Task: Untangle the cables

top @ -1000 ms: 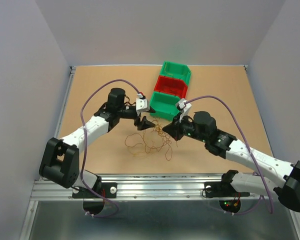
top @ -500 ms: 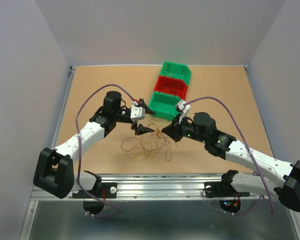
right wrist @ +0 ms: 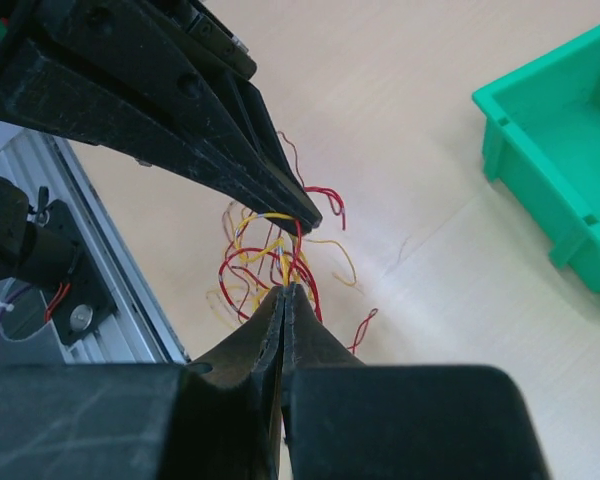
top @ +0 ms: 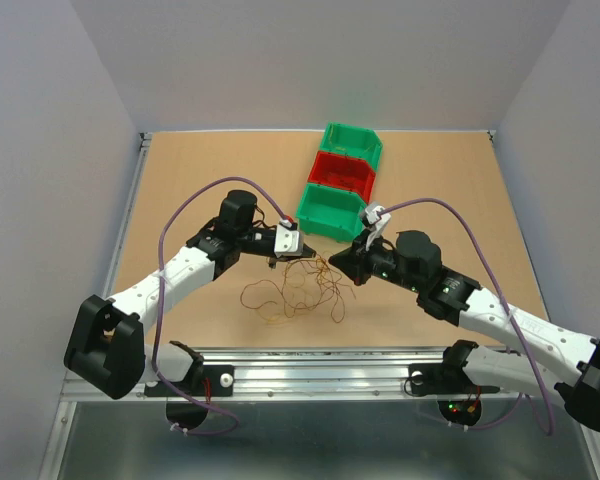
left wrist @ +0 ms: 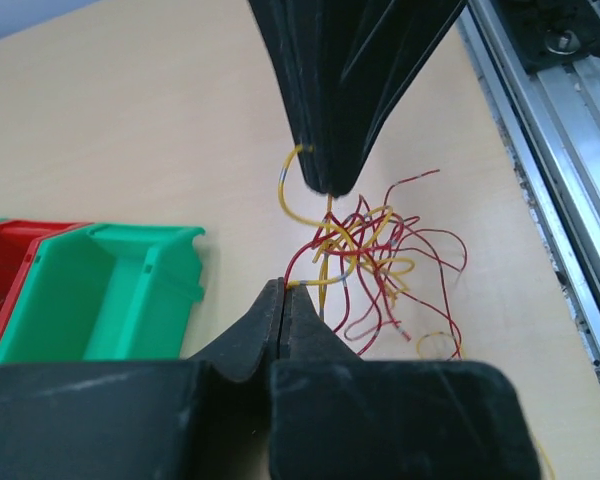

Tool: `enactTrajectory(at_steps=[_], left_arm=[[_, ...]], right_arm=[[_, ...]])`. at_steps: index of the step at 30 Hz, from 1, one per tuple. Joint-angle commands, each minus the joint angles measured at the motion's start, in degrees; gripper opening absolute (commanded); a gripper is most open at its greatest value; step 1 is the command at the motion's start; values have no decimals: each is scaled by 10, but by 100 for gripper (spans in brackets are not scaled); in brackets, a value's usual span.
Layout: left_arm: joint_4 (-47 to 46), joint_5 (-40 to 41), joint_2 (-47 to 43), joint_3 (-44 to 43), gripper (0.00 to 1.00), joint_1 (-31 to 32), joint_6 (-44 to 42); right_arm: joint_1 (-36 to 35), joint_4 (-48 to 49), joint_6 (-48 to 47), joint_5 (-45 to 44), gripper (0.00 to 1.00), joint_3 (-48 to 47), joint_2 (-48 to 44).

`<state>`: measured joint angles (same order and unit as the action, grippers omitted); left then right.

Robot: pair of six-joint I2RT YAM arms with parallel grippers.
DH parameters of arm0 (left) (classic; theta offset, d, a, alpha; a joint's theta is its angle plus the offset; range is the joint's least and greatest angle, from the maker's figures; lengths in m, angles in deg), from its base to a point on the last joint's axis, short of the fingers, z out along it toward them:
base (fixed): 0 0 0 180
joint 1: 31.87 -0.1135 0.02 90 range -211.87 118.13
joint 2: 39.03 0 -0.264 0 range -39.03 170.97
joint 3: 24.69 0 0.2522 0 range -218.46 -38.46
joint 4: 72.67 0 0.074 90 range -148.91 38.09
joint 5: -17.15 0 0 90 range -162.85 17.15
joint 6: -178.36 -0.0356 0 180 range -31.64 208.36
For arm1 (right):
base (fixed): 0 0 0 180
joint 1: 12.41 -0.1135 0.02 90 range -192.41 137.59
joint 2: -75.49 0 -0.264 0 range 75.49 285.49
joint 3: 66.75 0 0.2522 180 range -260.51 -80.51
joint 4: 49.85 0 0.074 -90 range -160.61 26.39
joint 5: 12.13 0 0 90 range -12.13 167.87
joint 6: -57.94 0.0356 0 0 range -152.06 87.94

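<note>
At wrist level, red and yellow cables (left wrist: 380, 250)

Seen from overhead, the cables (top: 298, 288) are too fine to count or trace where they cross, and the left gripper (top: 304, 254) and right gripper (top: 332, 262) cover the tangle's 12 o'clock end. In the left wrist view the red bin (left wrist: 5, 260) is cut off at 9 o'clock, and which strands the closed jaws pinch cannot be told. In the right wrist view the green bin (right wrist: 570, 150) runs out of frame at 3 o'clock, and strands vanish behind the right gripper's blurred body at 6 o'clock
</note>
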<state>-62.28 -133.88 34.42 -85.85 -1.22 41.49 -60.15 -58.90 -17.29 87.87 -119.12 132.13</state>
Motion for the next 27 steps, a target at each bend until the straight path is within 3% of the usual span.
enactTrajectory(at_steps=[1, 6, 7, 9, 10, 14, 18, 24, 27], left_arm=[[3, 30, -5, -24, 0, 0, -13], [-60, 65, -1, -26, 0, -36, 70], [-86, 69, 2, -26, 0, -46, 108], [-111, 79, 6, -32, 0, -74, 154], [-154, 101, 1, -31, 0, -108, 219], [-271, 62, -22, 0, 0, -219, 353], [-276, 47, -52, 5, 0, -256, 375], [-291, 166, -152, 45, 0, -288, 394], [-316, 208, -209, 63, 0, -347, 418]], right_arm=[[-6, 36, 11, -92, 0, 22, -58], [-6, 35, 55, -309, 1, 64, -152], [-6, 31, 68, -381, 1, 81, -191], [-6, 29, 76, -442, 0, 98, -237], [-5, 25, 85, -495, 0, 105, -257], [-5, 19, 95, -571, 0, 131, -356], [-6, 13, 97, -615, 1, 144, -421], [-6, -6, 90, -649, 0, 137, -461], [-6, -14, 90, -673, 1, 132, -473]])
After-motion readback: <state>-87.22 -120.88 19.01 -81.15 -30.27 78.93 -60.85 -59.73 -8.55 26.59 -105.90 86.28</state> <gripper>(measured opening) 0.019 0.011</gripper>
